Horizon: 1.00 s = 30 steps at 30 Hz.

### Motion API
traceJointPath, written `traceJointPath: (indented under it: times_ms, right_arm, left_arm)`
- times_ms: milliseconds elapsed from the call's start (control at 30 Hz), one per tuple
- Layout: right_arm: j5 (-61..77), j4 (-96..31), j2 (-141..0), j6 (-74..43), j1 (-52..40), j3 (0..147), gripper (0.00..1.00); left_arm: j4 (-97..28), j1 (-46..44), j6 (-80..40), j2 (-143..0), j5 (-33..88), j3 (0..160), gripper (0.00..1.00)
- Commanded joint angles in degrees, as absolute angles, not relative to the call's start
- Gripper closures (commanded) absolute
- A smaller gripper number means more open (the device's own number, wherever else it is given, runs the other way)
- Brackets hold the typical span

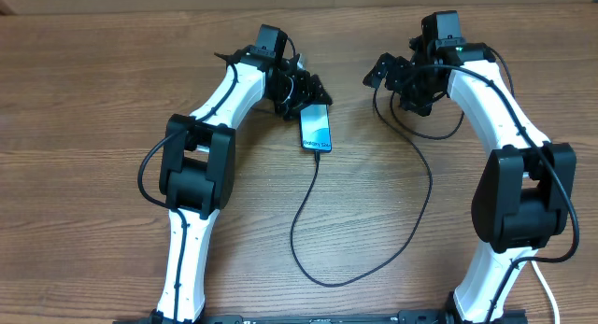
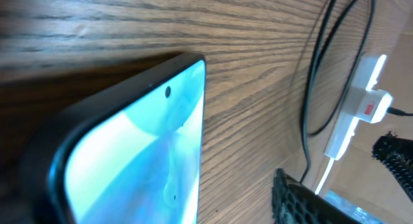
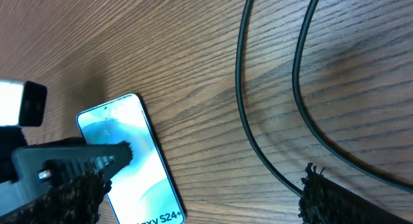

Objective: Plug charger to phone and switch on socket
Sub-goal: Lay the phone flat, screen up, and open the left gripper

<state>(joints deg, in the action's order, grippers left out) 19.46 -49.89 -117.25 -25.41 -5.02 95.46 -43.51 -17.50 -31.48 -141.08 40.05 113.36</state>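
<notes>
The phone (image 1: pixel 317 128) lies face up on the table with its light blue screen lit; it also shows in the left wrist view (image 2: pixel 142 166) and the right wrist view (image 3: pixel 132 166). The charger's thin black cable (image 1: pixel 308 207) meets the phone's near end, loops toward me and runs back up to the right gripper (image 1: pixel 400 81). The socket (image 2: pixel 361 101), white with a red switch, shows only in the left wrist view, beside the cable (image 2: pixel 310 88). My left gripper (image 1: pixel 297 92) is open at the phone's far end. My right gripper (image 3: pixel 200 208) is open above the cable (image 3: pixel 242 114).
The wooden table (image 1: pixel 93 100) carries both arms. The right arm's white body (image 1: pixel 495 100) covers the back right, where the socket lies. A white cord (image 1: pixel 547 291) shows by the right arm's base.
</notes>
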Motion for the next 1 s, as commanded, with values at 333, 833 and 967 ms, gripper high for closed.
traceJointPath:
  times_ms: [333, 833, 967]
  right_arm:
    - [19.1, -49.8, -115.6, -23.9, -5.2, 96.0, 0.0]
    - [19.1, -50.0, -115.6, -23.9, -5.2, 96.0, 0.0]
    - [19.1, -50.0, -115.6, -23.7, -5.2, 96.0, 0.0]
  left_arm:
    - [-50.8, -15.6, -33.6, -141.8, 28.5, 112.6, 0.0]
    - [-52.8, -14.1, -33.6, -141.6, 26.6, 112.7, 0.0]
    - [-54.7, -13.5, -30.6, -140.4, 26.6, 114.9, 0.0]
